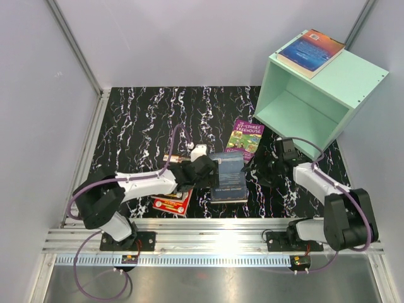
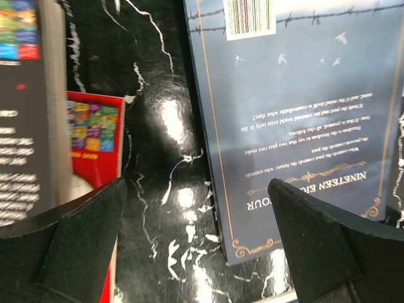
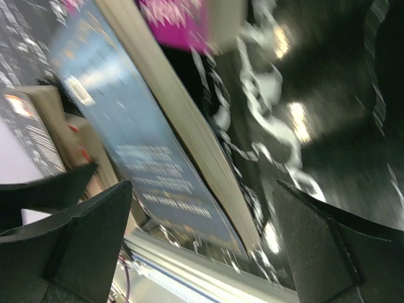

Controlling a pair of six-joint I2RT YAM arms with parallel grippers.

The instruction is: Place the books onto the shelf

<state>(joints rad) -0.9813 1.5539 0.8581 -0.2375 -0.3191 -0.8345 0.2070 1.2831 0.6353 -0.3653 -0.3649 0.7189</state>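
PUT THE BOOKS ONTO THE SHELF: The dark blue-grey book [image 1: 228,178] lies flat at the middle of the black marbled table [image 1: 139,126], back cover up, its long axis running from the near edge toward the far wall; we see it flanked by both arms, the left gripper [image 1: 203,172] over its left edge and the right gripper [image 1: 264,167] just beside its right edge; both sets of fingers stand wide apart and hold nothing. From the left wrist the book's long left edge runs up between the two fingers, the cover lying toward the right-hand one; from the right wrist, blurred, the page edge likewise crosses between the fingers; we judge the left arm a shade nearer, though either could close across an edge. The mint-green shelf [image 1: 315,104] stands at the far right corner, open face turned toward the table, well apart from this book; a blue book with an orange band [image 1: 311,52] lies on its top, and we see none inside. The purple book [image 1: 246,137] rests between shelf and dark book; a red book [image 1: 172,203] lies by the left arm, a black book [image 2: 25,126] on top of it. Legible: "117-Storey Treehouse" on the purple cover; "NINETEEN EIG…", upside down from the left wrist, and a barcode on the dark one.
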